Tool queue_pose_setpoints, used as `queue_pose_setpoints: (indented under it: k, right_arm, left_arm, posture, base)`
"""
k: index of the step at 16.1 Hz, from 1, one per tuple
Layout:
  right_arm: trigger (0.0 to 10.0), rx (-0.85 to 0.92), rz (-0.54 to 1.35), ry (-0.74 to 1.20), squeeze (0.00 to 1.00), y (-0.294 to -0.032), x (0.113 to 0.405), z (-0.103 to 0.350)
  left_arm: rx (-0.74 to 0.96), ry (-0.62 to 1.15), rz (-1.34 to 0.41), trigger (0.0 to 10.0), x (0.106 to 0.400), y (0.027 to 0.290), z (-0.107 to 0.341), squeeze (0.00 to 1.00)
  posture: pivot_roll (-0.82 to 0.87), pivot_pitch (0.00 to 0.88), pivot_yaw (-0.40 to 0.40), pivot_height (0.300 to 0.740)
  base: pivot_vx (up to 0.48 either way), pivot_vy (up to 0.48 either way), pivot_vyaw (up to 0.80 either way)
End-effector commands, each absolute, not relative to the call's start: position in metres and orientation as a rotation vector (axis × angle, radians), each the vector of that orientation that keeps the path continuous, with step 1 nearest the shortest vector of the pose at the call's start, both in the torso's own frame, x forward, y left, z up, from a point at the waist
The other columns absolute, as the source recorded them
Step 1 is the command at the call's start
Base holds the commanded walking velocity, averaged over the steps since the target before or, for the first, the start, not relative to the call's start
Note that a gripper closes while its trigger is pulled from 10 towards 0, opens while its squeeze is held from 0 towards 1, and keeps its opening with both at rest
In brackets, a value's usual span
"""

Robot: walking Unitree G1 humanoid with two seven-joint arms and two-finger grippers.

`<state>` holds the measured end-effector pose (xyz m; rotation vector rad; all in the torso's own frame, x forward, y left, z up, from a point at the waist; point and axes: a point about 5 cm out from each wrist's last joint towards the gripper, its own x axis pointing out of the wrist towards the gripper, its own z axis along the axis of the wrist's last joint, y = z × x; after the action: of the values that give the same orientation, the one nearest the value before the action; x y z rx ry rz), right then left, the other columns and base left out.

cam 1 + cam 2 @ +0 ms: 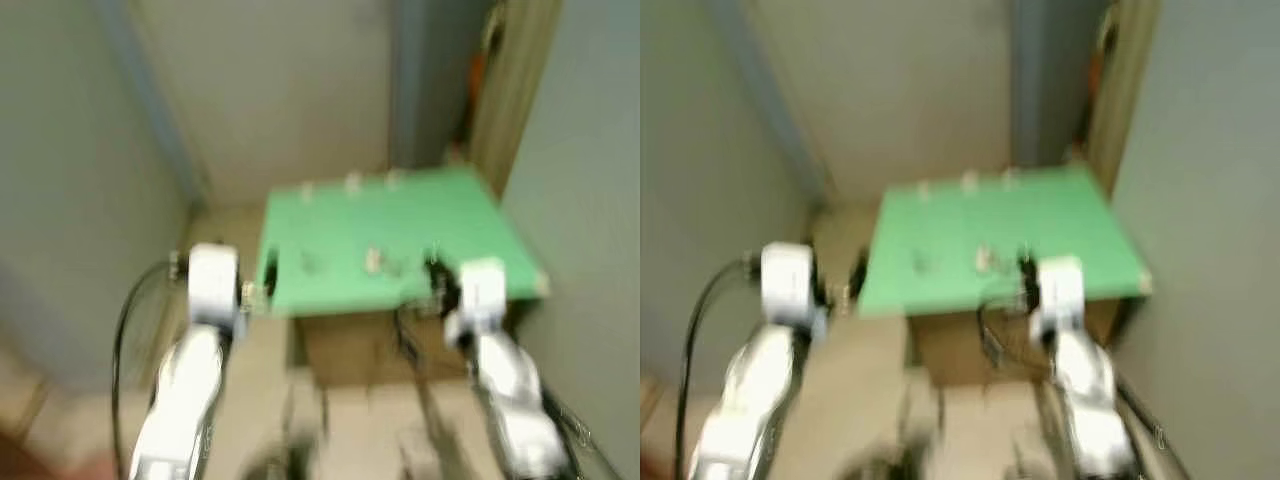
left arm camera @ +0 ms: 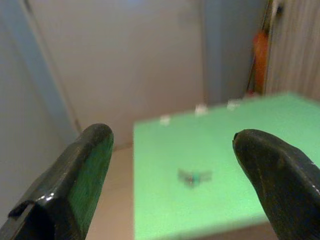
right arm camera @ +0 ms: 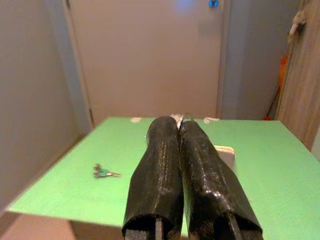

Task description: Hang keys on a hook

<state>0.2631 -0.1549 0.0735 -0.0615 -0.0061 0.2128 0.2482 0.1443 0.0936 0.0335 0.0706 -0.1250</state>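
Two arms show in our eye views, both blurred. Left gripper (image 1: 262,275) sits at the near-left corner of the green surface (image 1: 440,215); right gripper (image 1: 435,272) is over the near edge, right of centre. Small pale bits lie mid-surface, incl. the keys (image 1: 306,264), too blurred to make out. Three small white items (image 1: 351,182) line the far edge. Grey walls either side, pale door behind, orange thing (image 1: 477,70) in the far-right corner.

Left wrist view: our jaws are spread wide, one finger (image 2: 82,175) each side of frame, nothing between them. Keys (image 2: 194,176) w/ a green tag lie on the surface ahead, apart from the fingers, blurred.

Right wrist view: jaws are pressed together, fingers (image 3: 160,170) touching along their length; a thin metal ring (image 3: 180,120) peeks out at the tips, so they seem to pinch it, tho we can't tell for sure. Keys (image 3: 104,173) lie on the surface off to one side, near its edge, well apart from this gripper. A pale block (image 3: 225,152) sits just behind the fingers.
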Motion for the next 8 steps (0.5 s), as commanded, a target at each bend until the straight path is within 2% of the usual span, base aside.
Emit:
queue_pose_setpoints:
  k: [1, 8]
  right_arm:
    - [0.0, -0.054, 0.23, -0.013, 0.0, -0.1499, 0.2635, 0.0748]
    - [0.0, -0.066, 0.226, 0.0, 0.0, -0.1512, 0.2595, 0.0699]
  left_arm:
    - [0.051, 0.031, -0.119, 10.0, 0.256, 0.1458, 0.1039, 0.0]
    - [0.053, 0.025, -0.13, 10.0, 0.2584, 0.1437, 0.1026, 0.0]
  posture:
    - [-0.21, 0.0, 0.14, 0.74]
    - [-0.22, 0.004, 0.15, 0.74]
  base:
    - [-0.319, 0.0, 0.0]
    - [-0.323, 0.0, 0.0]
